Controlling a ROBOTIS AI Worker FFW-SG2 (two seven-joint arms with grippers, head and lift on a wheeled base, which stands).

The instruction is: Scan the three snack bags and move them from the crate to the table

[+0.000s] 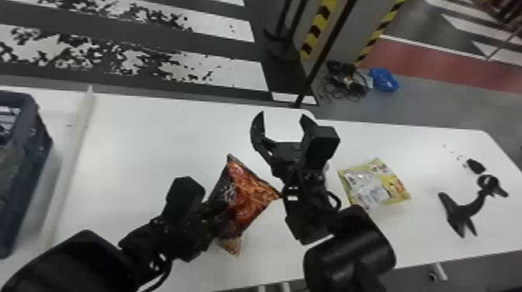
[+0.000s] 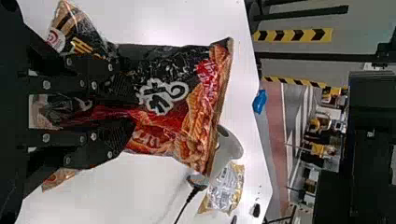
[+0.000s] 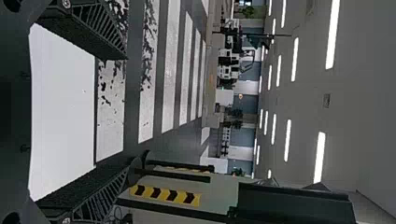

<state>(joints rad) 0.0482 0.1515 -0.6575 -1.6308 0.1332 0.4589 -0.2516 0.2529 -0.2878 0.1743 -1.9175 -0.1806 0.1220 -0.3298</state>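
bag of glossy black and red-orange plastic (image 1: 252, 196), clamped between the flat black fingers of the left gripper (image 1: 225, 209); its free end sticks out past the fingertips. more plastic, tan and black (image 2: 77, 28), partly hidden behind the same gripper in the left wrist view; cannot tell if it touches the clamped bag or is part of it.

right gripper (image 1: 282, 115), black, over the white table (image 1: 155, 136): fingers wide apart, nothing between them.

grey-white plastic handheld scanner (image 2: 229, 149), black cable (image 2: 184, 205) running off it; seen just past the clamped bag's free end in the left wrist view. yellow and silver bag (image 1: 392, 186) lies on the table, to the right of the right arm. farther right on the tabletop, a black curved object with splayed ends (image 1: 464, 209), small dark piece (image 1: 475, 166) near it.

dark blue-grey plastic crate (image 1: 23, 186) at the head view's left edge, well apart from the clamped bag; contents too unclear to tell.

floor beyond: tangle of dark cables (image 1: 345, 83), crumpled blue item (image 1: 383, 79) beside it. black-and-yellow striped markings (image 1: 318, 29), white floor stripes (image 1: 229, 73).
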